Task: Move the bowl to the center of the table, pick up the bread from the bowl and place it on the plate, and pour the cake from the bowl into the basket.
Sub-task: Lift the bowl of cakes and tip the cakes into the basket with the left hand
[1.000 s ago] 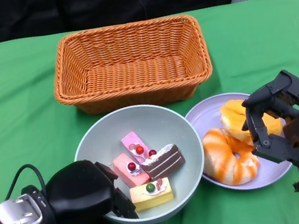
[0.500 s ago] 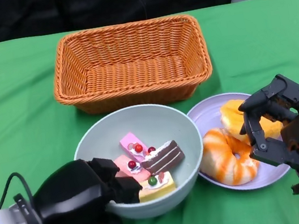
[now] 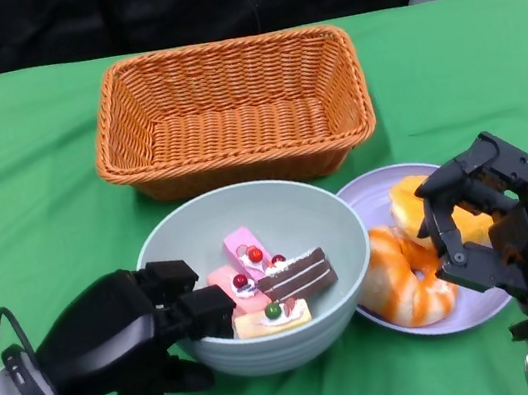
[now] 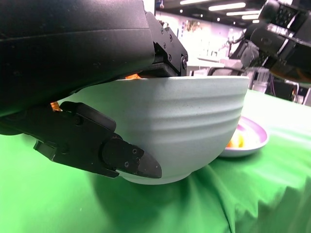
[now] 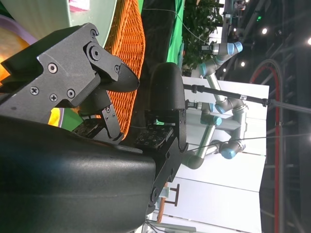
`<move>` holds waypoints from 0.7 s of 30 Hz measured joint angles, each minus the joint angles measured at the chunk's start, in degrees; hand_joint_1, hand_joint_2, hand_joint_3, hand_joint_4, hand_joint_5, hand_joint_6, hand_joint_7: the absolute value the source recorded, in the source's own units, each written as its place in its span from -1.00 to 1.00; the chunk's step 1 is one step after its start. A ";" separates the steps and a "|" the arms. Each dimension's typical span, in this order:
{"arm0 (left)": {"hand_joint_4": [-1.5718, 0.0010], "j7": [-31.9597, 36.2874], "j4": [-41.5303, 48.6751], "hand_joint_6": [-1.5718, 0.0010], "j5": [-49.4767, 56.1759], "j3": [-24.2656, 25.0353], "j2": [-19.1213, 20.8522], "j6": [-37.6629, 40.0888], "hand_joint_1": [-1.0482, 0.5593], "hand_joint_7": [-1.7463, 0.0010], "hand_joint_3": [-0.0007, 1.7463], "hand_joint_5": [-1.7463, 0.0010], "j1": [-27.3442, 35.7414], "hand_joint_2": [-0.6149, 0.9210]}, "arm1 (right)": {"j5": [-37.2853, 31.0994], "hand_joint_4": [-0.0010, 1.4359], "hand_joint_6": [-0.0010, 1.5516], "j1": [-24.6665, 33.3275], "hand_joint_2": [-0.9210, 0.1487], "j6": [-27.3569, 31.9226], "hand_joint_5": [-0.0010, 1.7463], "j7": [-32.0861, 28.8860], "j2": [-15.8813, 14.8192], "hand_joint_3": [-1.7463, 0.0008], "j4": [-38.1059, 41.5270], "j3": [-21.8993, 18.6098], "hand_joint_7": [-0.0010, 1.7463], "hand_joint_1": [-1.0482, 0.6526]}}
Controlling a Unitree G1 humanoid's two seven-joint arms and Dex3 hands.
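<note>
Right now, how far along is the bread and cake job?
Done: both breads lie on the plate, and the bowl sits in front of the basket. In hand: the left hand grips the bowl's rim. Left: the cakes are in the bowl, not yet poured into the basket. The right hand holds nothing.

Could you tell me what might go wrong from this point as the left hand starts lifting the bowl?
The left hand grips the bowl by one rim only, so it could slip or tip early and drop the cakes on the cloth. The basket stands close behind, so the rising bowl may knock its wall. The right hand hovers over the plate with the bread, near the bowl's path.
</note>
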 measured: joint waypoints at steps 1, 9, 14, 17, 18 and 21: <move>0.16 0.19 -0.03 0.37 0.00 0.14 0.05 -0.10 0.10 -0.90 -0.70 -1.00 -0.06 1.00 | 0.11 0.04 -0.10 -0.11 -0.27 0.00 0.85 0.14 0.00 -0.30 0.03 -0.02 0.49 0.20; 0.13 0.22 -3.67 0.22 -3.69 4.55 1.70 -5.12 0.19 -0.76 -0.69 -1.00 0.29 0.98 | 0.13 0.04 -0.12 -0.78 -0.24 -1.29 0.87 0.32 0.18 -0.34 2.00 -0.06 0.50 0.22; 0.14 -0.27 -4.04 0.25 -4.22 5.20 1.70 -5.43 0.18 -0.79 -0.64 -1.00 0.75 0.98 | 0.14 0.04 -0.12 -0.93 -0.24 -1.97 0.87 0.32 0.19 -0.34 2.21 -0.07 0.50 0.22; 0.14 -1.00 -5.14 0.15 -4.58 6.37 1.70 -5.98 0.14 -0.65 -0.34 -1.00 1.74 0.86 | 0.42 0.07 -0.09 -0.96 -0.26 -1.97 0.86 0.58 0.25 -0.33 2.28 -0.05 0.50 0.21; 0.14 -1.14 -6.02 0.13 -5.30 7.18 1.70 -6.68 0.13 -0.62 -0.32 -1.00 2.29 0.86 | 0.60 0.07 -0.09 -0.97 -0.26 -1.93 0.86 0.78 0.30 -0.32 2.34 -0.06 0.50 0.21; 0.12 -1.73 -7.56 0.10 -7.27 9.19 1.70 -8.21 0.10 -0.55 -0.33 -1.00 2.69 0.86 | 1.08 0.09 -0.09 -1.00 -0.26 -1.85 0.85 1.16 0.32 -0.33 2.51 -0.03 0.50 0.23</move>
